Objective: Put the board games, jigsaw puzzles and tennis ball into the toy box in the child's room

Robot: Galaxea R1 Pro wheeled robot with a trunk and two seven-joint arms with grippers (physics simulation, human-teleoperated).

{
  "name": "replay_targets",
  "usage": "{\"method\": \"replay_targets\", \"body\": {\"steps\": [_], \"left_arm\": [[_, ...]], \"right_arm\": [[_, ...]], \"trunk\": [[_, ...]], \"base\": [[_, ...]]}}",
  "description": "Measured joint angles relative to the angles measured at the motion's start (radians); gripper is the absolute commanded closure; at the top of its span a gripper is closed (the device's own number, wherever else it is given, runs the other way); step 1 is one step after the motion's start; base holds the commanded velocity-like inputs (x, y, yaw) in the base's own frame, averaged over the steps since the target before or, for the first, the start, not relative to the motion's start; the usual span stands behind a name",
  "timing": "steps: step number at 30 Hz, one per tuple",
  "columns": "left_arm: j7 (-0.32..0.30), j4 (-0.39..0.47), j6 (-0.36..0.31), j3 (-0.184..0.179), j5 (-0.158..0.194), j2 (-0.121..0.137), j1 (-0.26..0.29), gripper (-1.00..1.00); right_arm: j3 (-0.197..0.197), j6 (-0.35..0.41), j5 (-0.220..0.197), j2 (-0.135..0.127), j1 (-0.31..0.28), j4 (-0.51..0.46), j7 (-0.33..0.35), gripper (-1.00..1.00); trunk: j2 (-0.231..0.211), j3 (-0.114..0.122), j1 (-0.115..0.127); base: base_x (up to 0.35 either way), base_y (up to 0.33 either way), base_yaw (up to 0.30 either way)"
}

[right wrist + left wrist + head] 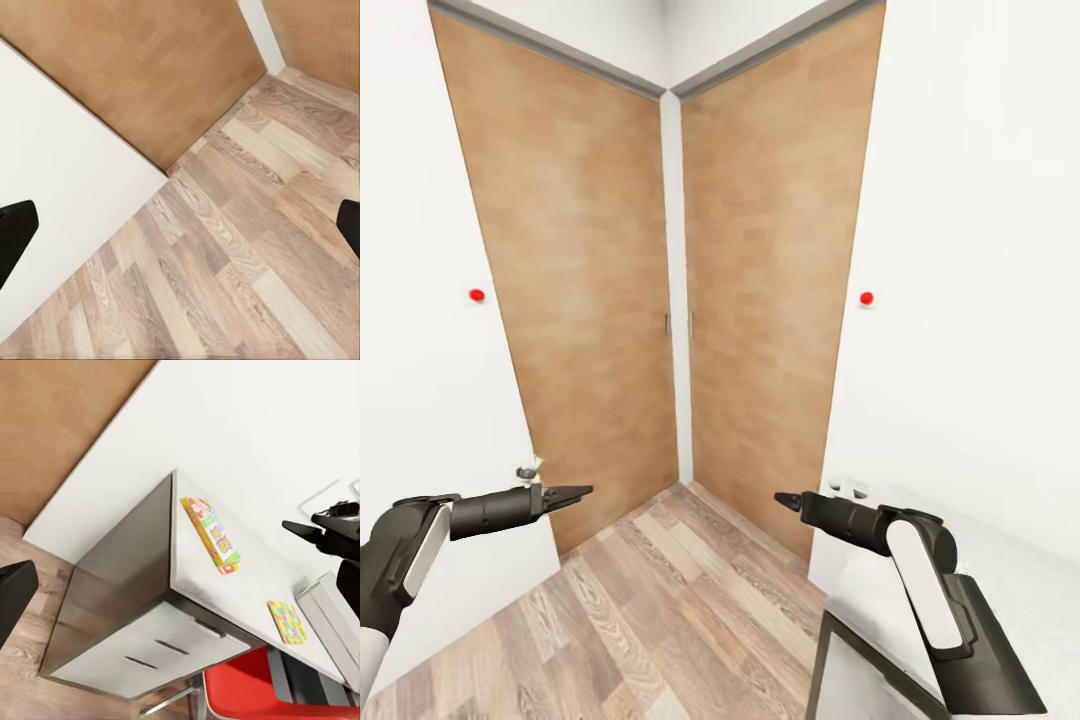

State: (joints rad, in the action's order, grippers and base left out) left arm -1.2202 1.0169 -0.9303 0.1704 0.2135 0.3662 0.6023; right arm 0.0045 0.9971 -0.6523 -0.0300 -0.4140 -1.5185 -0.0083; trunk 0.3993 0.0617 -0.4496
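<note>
Head view first, far left: a white wall with a small red dot (pixel 477 295) on it. Low at the left, the left arm reaches forward, and its left tool (pixel 578 492) comes to a dark point; from the head camera I cannot tell whether those tips are parted. In the left wrist view one dark fingertip (pixel 13 596) sits at the frame's edge with wood floor beyond it, so that tool looks released and carries nothing.

That same wrist view shows the desk (pixel 259 514): a light top over white drawers (pixel 150 649). A board game (pixel 212 534) with a yellow, red and green cover lies flat on the top near the corner. Well apart from it lies a jigsaw puzzle (pixel 286 622), thin and multicoloured, just beside a light grey rimmed edge that may be the toy box (pixel 334 619). A red chair (pixel 259 694) is tucked below.

Centre of the head view: two wooden doors (pixel 585 290) meeting in a corner, wood-plank floor (pixel 660 600) beneath.

Right: the right tool (pixel 788 500) points forward, and in its wrist view the two dark fingertips (pixel 15 236) stand wide apart over bare planks, released and empty. Another red dot (pixel 866 298) marks the right wall.
</note>
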Motion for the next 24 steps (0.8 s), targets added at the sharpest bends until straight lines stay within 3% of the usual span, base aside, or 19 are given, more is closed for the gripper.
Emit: {"method": "replay_targets", "body": {"steps": [10, 24], "left_arm": [[0.000, -0.001, 0.000, 0.000, 0.000, 0.000, 0.000, -1.00], [0.003, 0.000, 0.000, -0.001, 0.000, -0.001, 0.000, -1.00]], "right_arm": [[0.024, 0.000, 0.002, 0.000, 0.000, 0.001, -0.005, -1.00], [0.027, -0.008, 0.002, 0.000, 0.000, 0.001, -0.007, -1.00]], "trunk": [[0.000, 0.000, 0.000], [0.000, 0.000, 0.000]], "base": [[0.000, 0.000, 0.292], [0.000, 0.000, 0.292]]}}
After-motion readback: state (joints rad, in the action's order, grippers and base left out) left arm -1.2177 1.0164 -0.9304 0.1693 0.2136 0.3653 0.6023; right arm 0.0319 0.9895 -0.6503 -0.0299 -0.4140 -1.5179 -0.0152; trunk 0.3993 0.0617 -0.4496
